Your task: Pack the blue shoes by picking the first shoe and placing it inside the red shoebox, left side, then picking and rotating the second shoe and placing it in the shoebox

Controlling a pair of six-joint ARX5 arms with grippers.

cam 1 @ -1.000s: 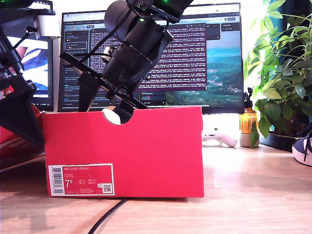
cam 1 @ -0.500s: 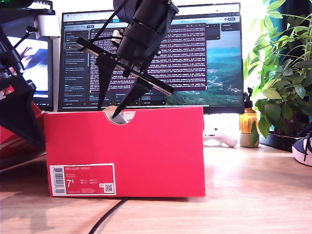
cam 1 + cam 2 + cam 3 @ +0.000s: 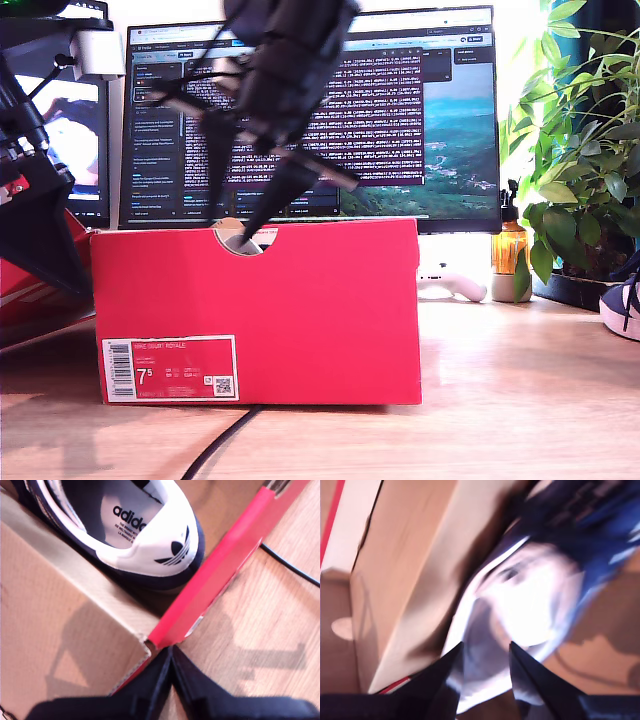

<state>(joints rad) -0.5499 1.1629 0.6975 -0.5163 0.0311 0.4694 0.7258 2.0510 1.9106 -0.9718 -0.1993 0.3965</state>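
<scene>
The red shoebox [image 3: 300,300] stands on the wooden table at the exterior view's left of centre. One blue shoe [image 3: 150,525] lies inside it, its white heel near the labelled wall. My second gripper [image 3: 228,225] hangs open over the box's notch, motion-blurred. Its fingers [image 3: 455,665] are spread just above that shoe's [image 3: 535,595] heel opening, holding nothing. My first gripper [image 3: 170,652] is shut and empty over the box's corner [image 3: 150,642] by the label. The other blue shoe [image 3: 622,305] sits on the table at the exterior view's right edge.
A monitor [image 3: 440,110] stands behind the box. A plant [image 3: 580,150], an orange bottle [image 3: 510,250] and a white controller [image 3: 450,285] are at the exterior view's right. A black cable [image 3: 215,445] runs under the box. A dark arm [image 3: 35,230] and a red lid [image 3: 30,290] are at its left.
My second gripper rose out of the shoebox with its fingers open, leaving the shoe inside. The box shifted slightly toward the exterior view's right.
</scene>
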